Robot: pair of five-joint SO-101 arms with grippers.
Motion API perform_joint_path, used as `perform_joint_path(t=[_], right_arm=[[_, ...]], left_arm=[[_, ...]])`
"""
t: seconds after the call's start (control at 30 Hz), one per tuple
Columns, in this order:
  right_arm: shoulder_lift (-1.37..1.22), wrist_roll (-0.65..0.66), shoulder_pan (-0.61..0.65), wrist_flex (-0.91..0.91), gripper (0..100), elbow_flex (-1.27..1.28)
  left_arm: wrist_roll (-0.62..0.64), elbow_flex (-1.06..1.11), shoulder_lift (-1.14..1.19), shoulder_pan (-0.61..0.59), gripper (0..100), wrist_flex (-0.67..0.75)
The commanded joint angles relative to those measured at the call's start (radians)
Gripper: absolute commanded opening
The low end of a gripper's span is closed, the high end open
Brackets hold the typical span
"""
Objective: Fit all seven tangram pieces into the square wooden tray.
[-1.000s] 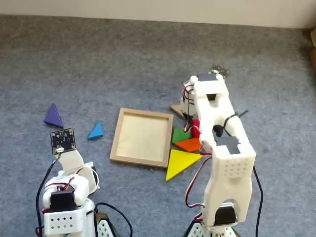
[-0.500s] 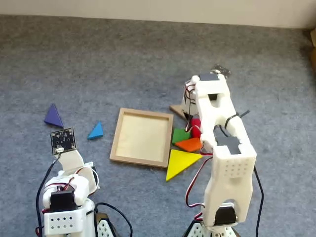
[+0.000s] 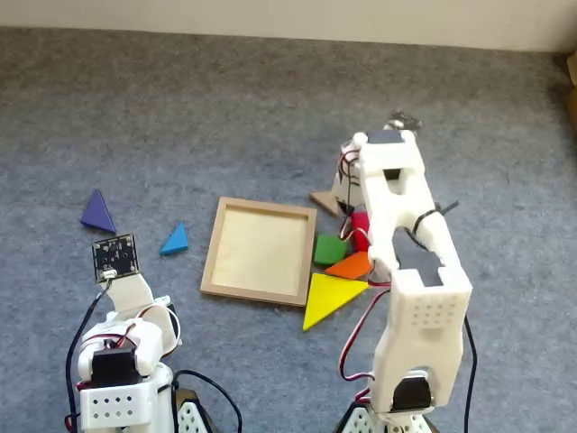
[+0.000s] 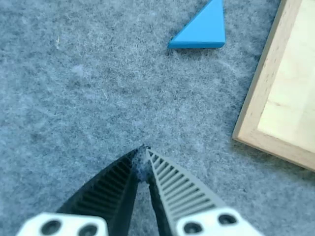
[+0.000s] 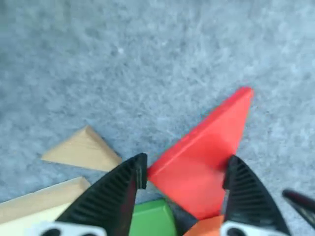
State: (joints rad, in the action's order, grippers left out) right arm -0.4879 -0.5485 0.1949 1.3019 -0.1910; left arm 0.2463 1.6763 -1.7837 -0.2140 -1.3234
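- Between the spread-apart jaws of the right gripper (image 5: 186,167) lies the red piece (image 5: 206,142), flat on the grey carpet (image 5: 147,49) and touched by both jaws.
- It looks thin, stiff and light, with smooth paint. Pinching its 2 straight long edges seems safest, as the faces may slip.
- Touching it are the green piece (image 5: 152,216) and the orange piece (image 5: 206,226). A bare-wood triangle (image 5: 81,150) sits just beside them.
- Next over, the square wooden tray (image 3: 212,253) has a raised rim and holds 0 of 7 pieces.
- The left gripper (image 4: 146,155), jaws together on nothing, hangs near the blue triangle (image 4: 202,32).
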Motion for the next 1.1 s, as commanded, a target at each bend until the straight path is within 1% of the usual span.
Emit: perform_joint_path(t=[0.0, 0.23, 0.4, 0.57, 0.63, 0.77, 1.07], right_arm=[[0.104, 0.014, -0.001, 0.007, 22.0, -0.061], [0.122, 0.014, -0.001, 0.024, 22.0, -0.061], [0.071, 0.014, -0.002, 0.027, 22.8, -0.062], [-0.028, 0.014, 0.022, 0.031, 34.1, -0.070], [-0.058, 0.014, 0.031, 0.027, 36.5, -0.070], [-0.079, 0.014, 0.044, 0.025, 36.6, -0.071], [-0.081, 0.014, 0.028, 0.025, 36.5, -0.070]], left_arm=[[0.008, 0.019, -0.042, 0.012, 1, -0.005], [0.008, 0.019, -0.042, 0.013, 1, -0.005], [0.006, 0.019, -0.042, 0.013, 1, -0.005], [0.008, 0.019, -0.042, 0.012, 1, -0.005], [0.008, 0.019, -0.042, 0.012, 1, -0.005], [0.008, 0.019, -0.042, 0.012, 1, -0.005], [0.006, 0.019, -0.042, 0.013, 1, -0.005]])
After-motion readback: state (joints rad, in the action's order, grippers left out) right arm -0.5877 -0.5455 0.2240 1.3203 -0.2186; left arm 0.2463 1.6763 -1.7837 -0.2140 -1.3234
